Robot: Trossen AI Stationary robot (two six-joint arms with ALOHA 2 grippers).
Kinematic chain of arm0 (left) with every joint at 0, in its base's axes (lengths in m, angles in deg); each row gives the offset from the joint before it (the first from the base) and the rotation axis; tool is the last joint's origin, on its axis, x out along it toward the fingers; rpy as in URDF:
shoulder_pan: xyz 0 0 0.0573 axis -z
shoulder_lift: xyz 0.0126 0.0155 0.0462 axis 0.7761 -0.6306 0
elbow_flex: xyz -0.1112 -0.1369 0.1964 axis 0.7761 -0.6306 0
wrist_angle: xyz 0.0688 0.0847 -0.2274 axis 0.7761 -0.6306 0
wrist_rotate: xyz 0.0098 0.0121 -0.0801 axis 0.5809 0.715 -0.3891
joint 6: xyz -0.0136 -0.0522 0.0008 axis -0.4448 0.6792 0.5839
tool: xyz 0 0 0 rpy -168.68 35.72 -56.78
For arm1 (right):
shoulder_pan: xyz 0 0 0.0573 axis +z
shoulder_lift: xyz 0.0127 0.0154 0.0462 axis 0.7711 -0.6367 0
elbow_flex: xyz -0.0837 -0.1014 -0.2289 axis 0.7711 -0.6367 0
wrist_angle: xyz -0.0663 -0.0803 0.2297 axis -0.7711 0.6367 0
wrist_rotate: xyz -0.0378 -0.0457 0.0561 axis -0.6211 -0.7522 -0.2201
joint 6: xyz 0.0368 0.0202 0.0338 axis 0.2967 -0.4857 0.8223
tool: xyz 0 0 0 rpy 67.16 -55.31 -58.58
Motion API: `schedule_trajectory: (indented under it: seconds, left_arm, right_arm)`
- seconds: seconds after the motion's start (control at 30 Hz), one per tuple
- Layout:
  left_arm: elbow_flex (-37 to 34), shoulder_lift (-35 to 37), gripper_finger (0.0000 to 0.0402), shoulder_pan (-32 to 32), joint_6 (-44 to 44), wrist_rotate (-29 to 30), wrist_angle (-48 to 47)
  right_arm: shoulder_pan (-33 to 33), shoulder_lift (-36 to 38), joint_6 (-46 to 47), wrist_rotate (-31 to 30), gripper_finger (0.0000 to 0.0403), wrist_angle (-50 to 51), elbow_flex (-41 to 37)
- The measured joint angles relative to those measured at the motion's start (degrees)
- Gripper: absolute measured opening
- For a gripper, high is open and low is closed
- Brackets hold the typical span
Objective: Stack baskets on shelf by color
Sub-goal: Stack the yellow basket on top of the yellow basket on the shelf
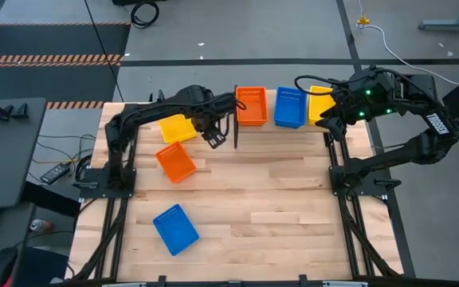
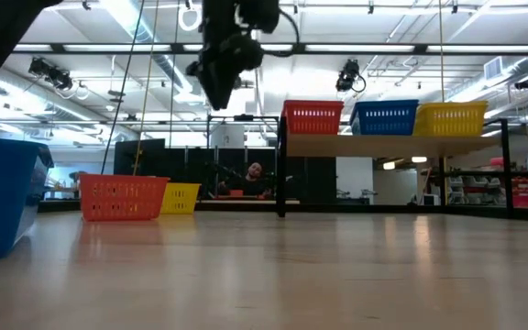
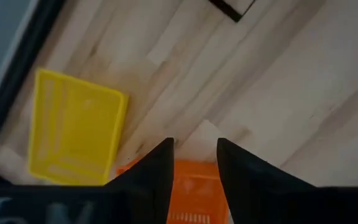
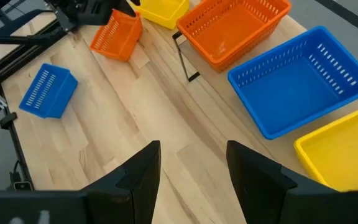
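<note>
On the shelf [image 2: 383, 144] at the table's far edge stand three baskets side by side: orange [image 1: 251, 105], blue [image 1: 290, 107] and yellow [image 1: 320, 104]. Three more rest on the tabletop: yellow [image 1: 177, 128], orange [image 1: 175, 162] and blue [image 1: 175, 229]. My left gripper [image 1: 213, 137] hangs open high above the table, just left of the shelf and right of the loose yellow and orange baskets [image 3: 191, 190]. It points down with nothing between its fingers. My right gripper [image 4: 191, 162] stands open in the air by the shelf's right end, holding nothing.
The shelf's black posts [image 1: 237, 131] stand close to my left gripper. Bare plank tabletop [image 1: 293, 199] spreads across the middle and near right. A person sits in the room beyond the table [image 2: 255, 174].
</note>
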Motion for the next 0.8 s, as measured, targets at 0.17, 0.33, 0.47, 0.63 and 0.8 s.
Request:
schedule_trajectory:
  seconds: [0.17, 0.33, 0.47, 0.63, 0.8]
  left_arm:
    - [-12.7, 6.5, 0.0122, -3.5, 2.5, -4.9, 9.0]
    - [-25.8, 12.8, 0.0135, -9.6, 9.3, -5.8, 15.2]
    - [-32.3, 15.6, 0.0156, -14.4, 15.6, -5.7, 21.3]
    - [-34.8, 15.8, 0.0186, -18.7, 25.2, -5.8, 27.6]
    - [-35.0, 14.4, 0.0210, -19.7, 29.6, -4.4, 32.8]
  right_arm:
    - [0.0, 0.0, 1.4, 0.0, 0.0190, 0.0, 0.0]
    - [0.0, 0.0, 2.6, 0.0, 0.0190, 0.0, 0.0]
    - [0.0, 0.0, 3.3, 0.0, 0.0190, 0.0, 0.0]
    - [0.0, -0.1, 6.0, 0.0, 0.0190, 0.0, 0.0]
    - [0.0, -0.1, 8.4, 0.4, 0.0190, 0.0, 0.0]
